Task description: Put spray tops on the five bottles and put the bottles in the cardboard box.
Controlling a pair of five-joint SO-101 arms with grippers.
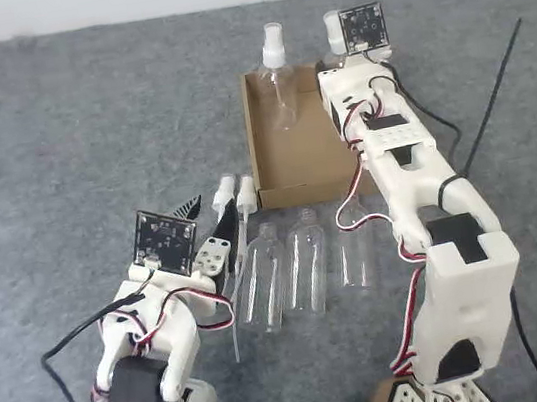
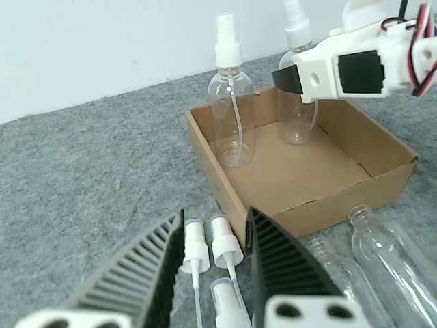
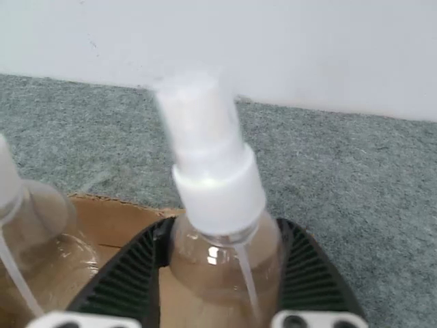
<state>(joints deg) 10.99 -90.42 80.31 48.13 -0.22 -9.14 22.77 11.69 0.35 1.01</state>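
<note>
Right gripper (image 3: 218,273) clamped on the shoulder of a capped bottle (image 3: 213,191), one jaw on either side of the clear body just under the white spray head. The bottle is upright, long axis vertical and nozzle end up, in the far right corner of the cardboard box (image 1: 303,194). Whether its base rests on the box floor or hangs just above it cannot be told. A second capped bottle (image 1: 279,78) stands upright near the box's far left corner, apart from the held one.

The left gripper (image 2: 213,222), jaws spread and empty, hangs low over the table (image 1: 57,141) just outside the box's near left corner.

Key relation: the loose spray tops (image 2: 194,249), three heads counted in the left wrist view, lie directly under and between the spread jaws. The left arm is therefore much the nearer to them; the right arm is well apart, across the box. Each top lies flat, long axis running from the table's far edge toward its near edge, white head toward the box and thin dip tube trailing toward the near edge.

Three uncapped bottles (image 1: 306,261) lie on their sides, side by side, just before the box's near wall. Their long axes likewise run far to near, open necks toward the box.

Judged stage: two of five bottles capped and boxed. Picking up a top with the left arm would likely call for little more than a descent.
</note>
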